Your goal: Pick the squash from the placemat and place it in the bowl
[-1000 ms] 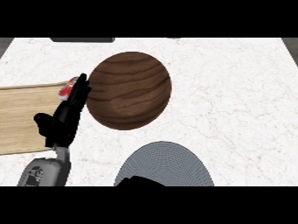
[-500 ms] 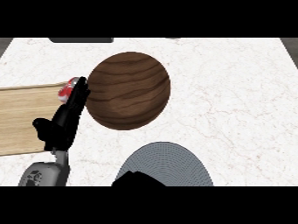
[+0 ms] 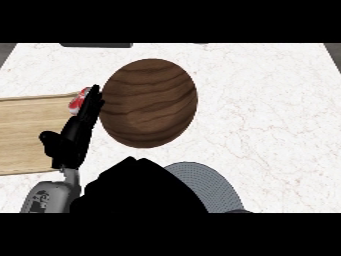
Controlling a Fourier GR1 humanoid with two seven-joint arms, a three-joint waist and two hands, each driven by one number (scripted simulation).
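You have the left hand [image 3: 75,134] over the right edge of the wooden cutting board, fingers stretched toward 12 o'clock, their tips touching a small red-and-white object [image 3: 79,98], sitting at the board's corner just beside the bowl's rim at its 9 o'clock. The fingers look straight, not curled round it; whether the thumb pinches it you cannot tell. The brown wooden bowl [image 3: 148,102] sits centre on the marble counter [image 3: 276,115], nothing visible inside. The right hand [image 3: 140,185] shows as a dark mass at 6 o'clock; finger state unreadable. Judgement: the pick isn't confirmed; lift, carry and release into the bowl remain.
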